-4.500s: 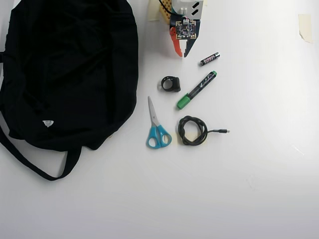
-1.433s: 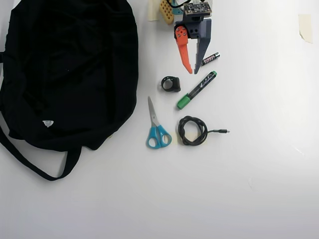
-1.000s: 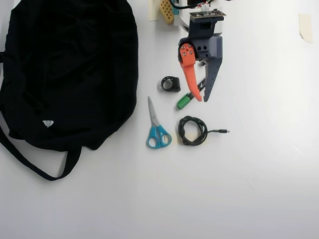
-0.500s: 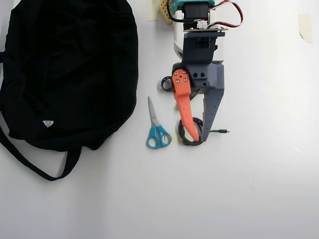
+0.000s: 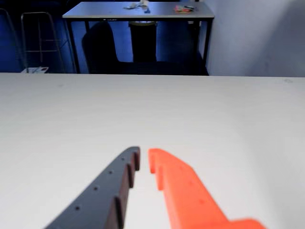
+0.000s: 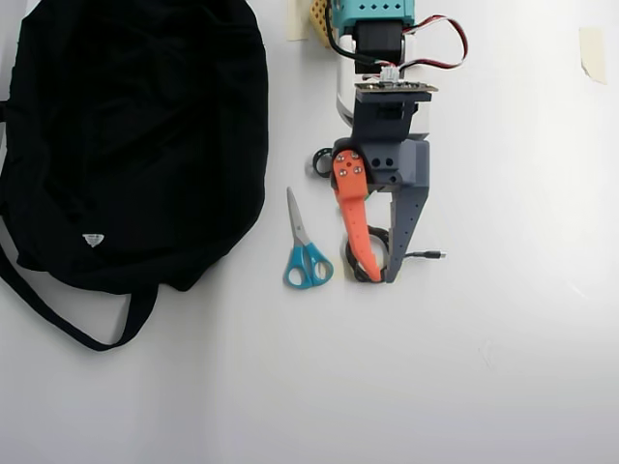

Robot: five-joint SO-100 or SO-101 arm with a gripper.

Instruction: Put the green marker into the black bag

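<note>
The black bag [image 6: 135, 135] lies at the left of the white table in the overhead view, with a small white tag and a strap curling below it. The green marker shows in neither view. My gripper [image 6: 380, 277], with one orange and one dark grey finger, points down the overhead view to the right of the bag and apart from it. Its tips are almost together and hold nothing. In the wrist view the gripper [image 5: 144, 160] hovers over bare white table.
Blue-handled scissors [image 6: 305, 251] lie between the bag and the gripper. A coiled black cable [image 6: 366, 261] with a plug [image 6: 433, 255] lies under the fingers. The wrist view shows the table's far edge, with another table [image 5: 138, 10] and a chair beyond it.
</note>
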